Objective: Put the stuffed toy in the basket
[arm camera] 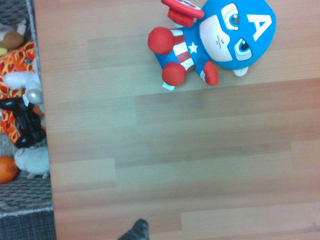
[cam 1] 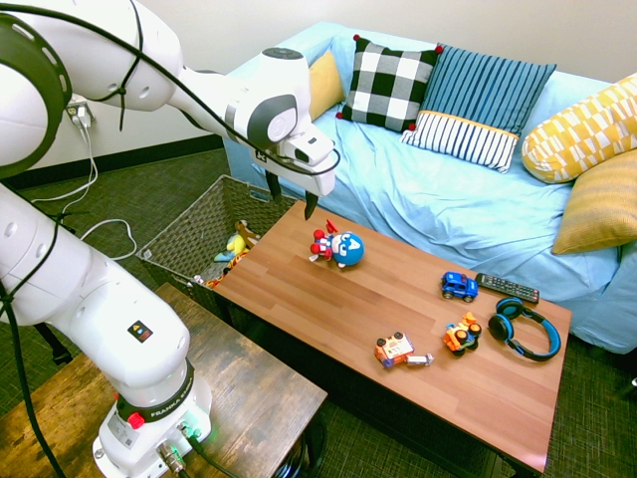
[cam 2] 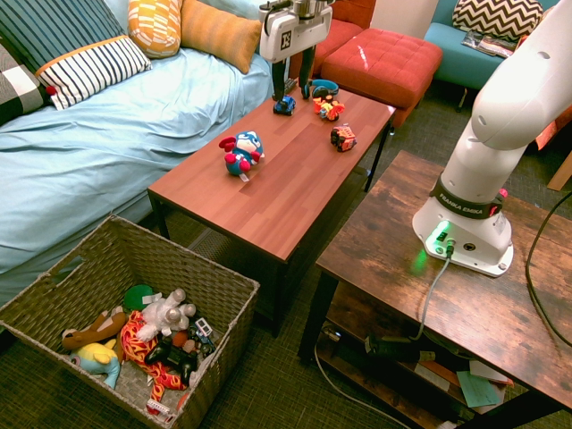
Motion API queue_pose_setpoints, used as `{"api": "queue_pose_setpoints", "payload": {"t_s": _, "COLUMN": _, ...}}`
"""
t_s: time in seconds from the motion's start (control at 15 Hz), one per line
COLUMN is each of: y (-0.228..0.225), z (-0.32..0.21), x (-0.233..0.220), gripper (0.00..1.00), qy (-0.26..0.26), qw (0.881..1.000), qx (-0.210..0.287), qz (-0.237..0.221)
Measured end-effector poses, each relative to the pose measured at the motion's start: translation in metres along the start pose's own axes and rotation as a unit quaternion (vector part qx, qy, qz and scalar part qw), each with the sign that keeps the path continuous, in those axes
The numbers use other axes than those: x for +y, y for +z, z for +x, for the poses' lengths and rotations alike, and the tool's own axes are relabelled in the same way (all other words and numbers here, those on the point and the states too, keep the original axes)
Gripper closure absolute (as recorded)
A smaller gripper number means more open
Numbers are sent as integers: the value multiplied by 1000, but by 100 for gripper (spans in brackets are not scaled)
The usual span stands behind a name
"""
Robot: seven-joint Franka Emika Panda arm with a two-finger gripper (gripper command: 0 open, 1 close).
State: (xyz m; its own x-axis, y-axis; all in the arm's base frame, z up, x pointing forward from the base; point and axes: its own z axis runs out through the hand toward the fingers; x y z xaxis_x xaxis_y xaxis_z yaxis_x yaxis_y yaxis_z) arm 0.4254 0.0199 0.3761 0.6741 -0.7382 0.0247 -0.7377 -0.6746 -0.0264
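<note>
My claw (cam 1: 293, 199) hangs above the long table with the reddish-brown wooden top (cam 1: 398, 304), its two dark fingers pointing down and standing apart, with nothing between them. Beneath me and off to one side, touching neither finger, is the small plush superhero with a round blue head, white face patch and red and white limbs (arm camera: 212, 42). It lies on its back on the tabletop, face up, near the end beside the basket.

That large dark grey woven basket with slanted sides (cam 2: 223, 313) stands on the floor just past the table's end. I see a yellow and light-blue soft toy (cam 2: 98, 359), a brown plush (cam 2: 95, 331), a flame-patterned orange and red toy (arm camera: 15, 65), a black game controller (arm camera: 29, 122) and a round orange fruit-like piece (arm camera: 7, 169) inside it.

Toward the table's other end sit a blue toy car (cam 1: 459, 286), a black remote control (cam 1: 508, 288), blue and black headphones (cam 1: 545, 344), an orange and yellow toy vehicle (cam 1: 463, 335) and an orange and white plastic toy (cam 1: 396, 349). Alongside the table runs a sofa under a light-blue cover (cam 1: 398, 189), with patterned cushions (cam 1: 390, 84) along its back.
</note>
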Motion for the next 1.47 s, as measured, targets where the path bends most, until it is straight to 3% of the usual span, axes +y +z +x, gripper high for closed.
{"api": "queue_pose_setpoints", "payload": {"t_s": 0.2, "y": 4, "z": 1, "x": -4, "gripper": 0, "qy": 9, "qw": 1000, "qx": 0, "qz": 0}}
{"api": "queue_pose_setpoints", "payload": {"t_s": 0.47, "y": 37, "z": 8, "x": -32, "gripper": 0, "qy": 94, "qw": 996, "qx": 2, "qz": 9}}
{"api": "queue_pose_setpoints", "payload": {"t_s": 0.87, "y": 101, "z": 43, "x": -80, "gripper": 0, "qy": 248, "qw": 969, "qx": 0, "qz": 3}}
{"api": "queue_pose_setpoints", "payload": {"t_s": 1.47, "y": 176, "z": 112, "x": -90, "gripper": 0, "qy": 353, "qw": 936, "qx": 1, "qz": -11}}
